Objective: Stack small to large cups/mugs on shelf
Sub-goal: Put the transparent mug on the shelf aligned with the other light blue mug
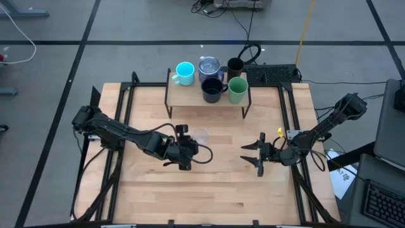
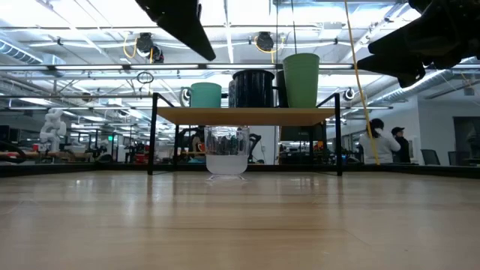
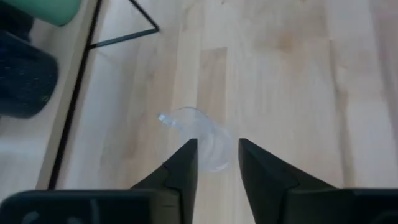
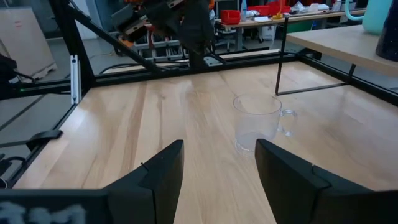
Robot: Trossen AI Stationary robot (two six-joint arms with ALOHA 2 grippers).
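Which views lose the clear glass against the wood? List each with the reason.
High view: clear glass nearly vanishes into the pale table. Left wrist view: only a faint outline. Low view: stands out brightly. Right wrist view: plainest, handle visible.

From above, the clear glass point(image 1: 201, 135) just ahead of my left hand point(image 1: 184, 147) is a faint smudge on the tabletop point(image 1: 209, 190). Past my right hand point(image 4: 217, 168), the cyan mug point(image 4: 379, 15) is cut off on the shelf point(image 4: 348, 46).
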